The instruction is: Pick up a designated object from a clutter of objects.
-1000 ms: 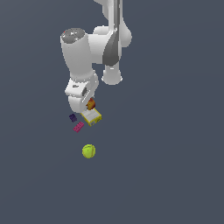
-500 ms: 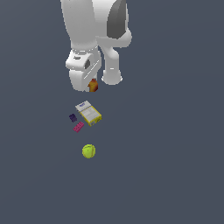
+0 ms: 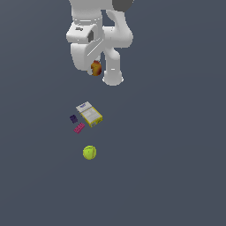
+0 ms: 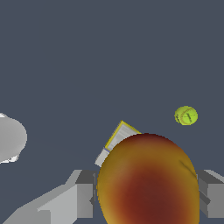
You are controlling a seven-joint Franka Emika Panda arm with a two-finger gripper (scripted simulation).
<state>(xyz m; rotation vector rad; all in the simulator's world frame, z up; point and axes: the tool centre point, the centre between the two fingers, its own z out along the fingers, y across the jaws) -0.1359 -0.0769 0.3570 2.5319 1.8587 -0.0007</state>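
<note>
Wrist view is showing the gripper [image 4: 146, 192] clamping the red-orange fruit [image 4: 148, 179] between both fingers, lifted well above the floor. Below, the yellow-and-grey box [image 3: 90, 114], purple block [image 3: 73, 118] and pink block [image 3: 79, 128] are clustering together; the yellow-green ball [image 3: 89, 152] is sitting apart, nearer, open floor surrounding everything
</note>
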